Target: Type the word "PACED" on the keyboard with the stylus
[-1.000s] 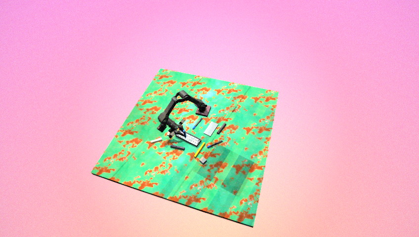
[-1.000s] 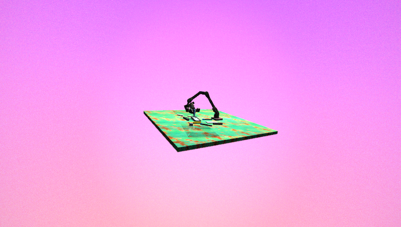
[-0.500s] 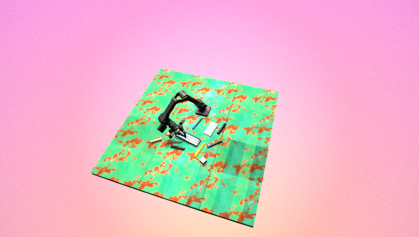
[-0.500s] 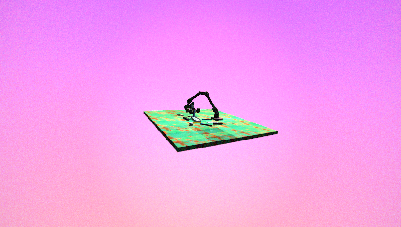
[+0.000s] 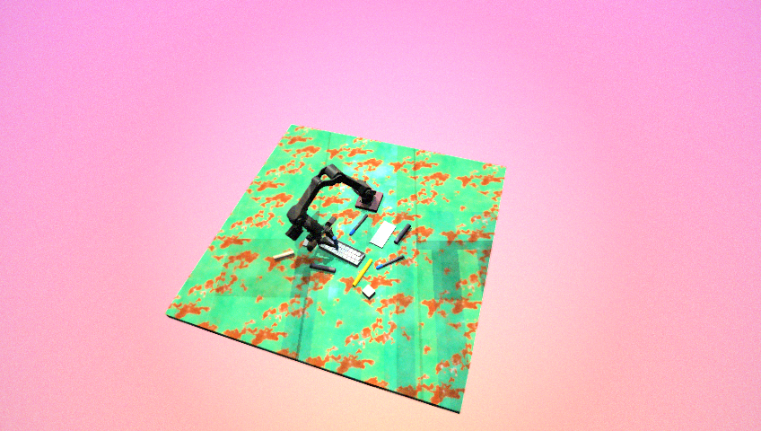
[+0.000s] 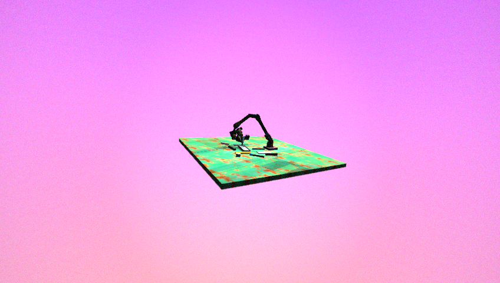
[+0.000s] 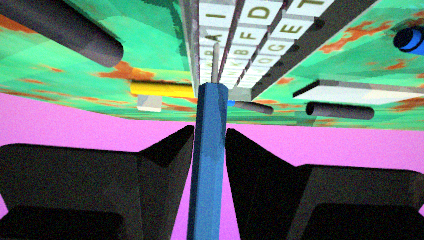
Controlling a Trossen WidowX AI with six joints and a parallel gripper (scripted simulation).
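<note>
My gripper is shut on the blue stylus. The stylus has a thin grey tip and points down at the keyboard. The keyboard is white-keyed with a dark frame and lies below the gripper. In the wrist view, the grey tip ends over the key marked A, in the row at the left side of the keyboard. Keys marked D, F, E and G show to the right of it. Whether the tip touches the key cannot be told. The tip and stylus cover part of the nearby keys.
A dark cylinder lies beside the keyboard. A yellow bar and a white block lie past its end. A white slab, another dark cylinder, two blue-ended dark pens and a beige bar lie around.
</note>
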